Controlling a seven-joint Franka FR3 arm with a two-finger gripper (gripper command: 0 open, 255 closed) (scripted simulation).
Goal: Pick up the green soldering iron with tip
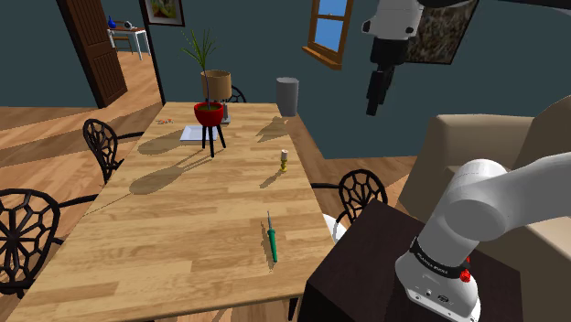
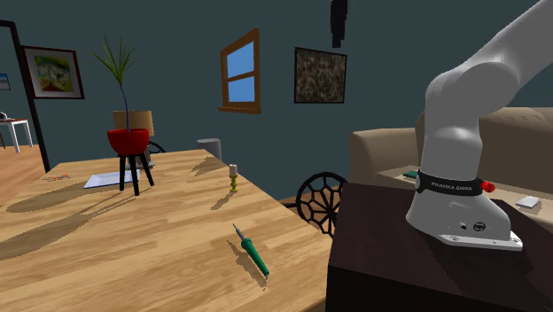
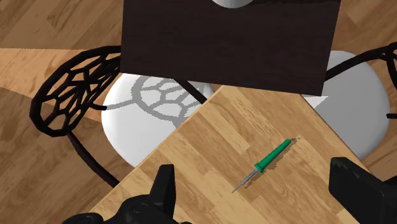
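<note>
Soldering iron (image 1: pixel 272 240): green handle with a thin metal tip, lying flat on the wooden table (image 1: pixel 183 229). It sits close to the table edge beside the stand (image 1: pixel 366 265), with the tip pointing toward the far end of the table.
Contact: nothing touches it, and no other thing lies near it on the boards.
Gripper (image 1: pixel 372 110): high above the scene and well apart from the iron. In the wrist view the two black fingers stand wide apart with nothing between them but the iron on the table far below.
Progress: nothing of the pick is done. By my judgement the descent, the line-up across the handle, the close and the lift are all left.
Approach note: the handle looks slim and low on the wood, so the fingers would likely need to straddle it crosswise.
Red pot (image 1: pixel 210 112): sits on a black three-legged stool at mid-table and holds a thin-leaved plant.
Tan-shaded lamp (image 1: pixel 217 84): just behind the pot.
Grey cylinder (image 1: pixel 287 95): upright near the far edge, its inside hidden.
Other: a small yellowish candlestick (image 1: pixel 284 161) and a white sheet (image 1: pixel 194 134), both well apart from the iron. Black wire chairs (image 1: pixel 362 194) stand around the table.
</note>
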